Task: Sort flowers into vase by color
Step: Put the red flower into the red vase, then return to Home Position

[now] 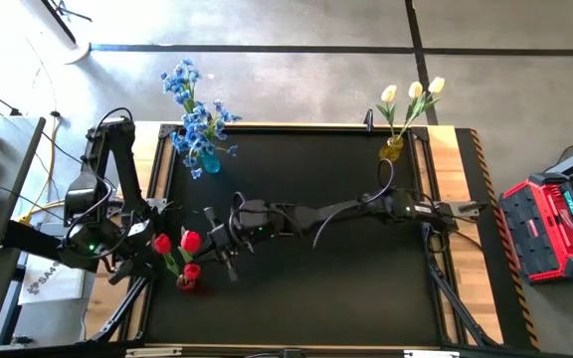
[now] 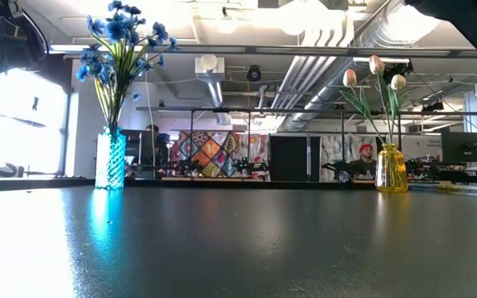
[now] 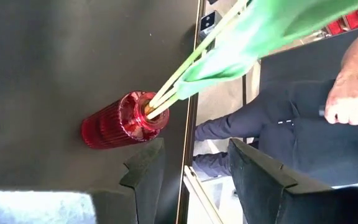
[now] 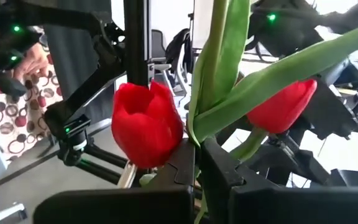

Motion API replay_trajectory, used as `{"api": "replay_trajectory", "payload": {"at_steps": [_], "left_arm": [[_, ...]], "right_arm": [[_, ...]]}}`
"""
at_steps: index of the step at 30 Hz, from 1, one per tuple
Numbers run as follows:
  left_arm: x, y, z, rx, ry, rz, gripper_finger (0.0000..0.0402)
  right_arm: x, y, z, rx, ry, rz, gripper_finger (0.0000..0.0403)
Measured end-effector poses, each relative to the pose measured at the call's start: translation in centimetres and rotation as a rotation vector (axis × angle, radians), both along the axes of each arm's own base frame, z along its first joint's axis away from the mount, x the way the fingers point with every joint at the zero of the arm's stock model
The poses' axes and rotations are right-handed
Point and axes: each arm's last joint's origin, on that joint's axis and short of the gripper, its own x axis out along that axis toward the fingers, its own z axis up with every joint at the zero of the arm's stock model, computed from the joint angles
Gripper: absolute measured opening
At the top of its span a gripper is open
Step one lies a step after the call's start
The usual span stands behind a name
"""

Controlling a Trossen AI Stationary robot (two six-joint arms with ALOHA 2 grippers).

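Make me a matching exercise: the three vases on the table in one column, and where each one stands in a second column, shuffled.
Things:
1. blue vase
2. yellow vase
3. red vase

Places, seen from the high view:
A. near left edge of the table, beside the left gripper
B. far left corner
C. far right corner

Pairs: 1-B, 2-C, 3-A
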Motion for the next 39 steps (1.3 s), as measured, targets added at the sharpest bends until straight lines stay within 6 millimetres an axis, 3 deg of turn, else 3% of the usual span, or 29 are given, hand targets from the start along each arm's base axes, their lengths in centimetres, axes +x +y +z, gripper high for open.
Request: {"api": "replay_trajectory", "payload": {"at_steps": [11,22,30,37,39], "left_arm": [[0.0,0.0,0.0,-0.021,0.015,0.019,0.0165],[0.0,0.0,0.0,-0.023,0.017,0.021,0.0165],[0.0,0.0,0.0,-0.024,0.018,0.022,0.0165],[0.0,0.0,0.0,-0.022,0.017,0.02,0.0165],[0.0,0.0,0.0,-0.022,0.016,0.02,0.0165]], "right_arm": [[0.0,0.0,-0.1,-0.017,-0.002,-0.012,0.0007],[0.1,-0.2,0.7,0.128,-0.026,-0.055,0.0147],[-0.1,-0.2,1.7,0.164,-0.113,-0.043,0.0157],[-1.0,-0.2,6.1,0.184,-0.229,0.027,0.0152],[-1.1,-0.3,6.4,0.177,-0.23,0.026,0.0152]]}}
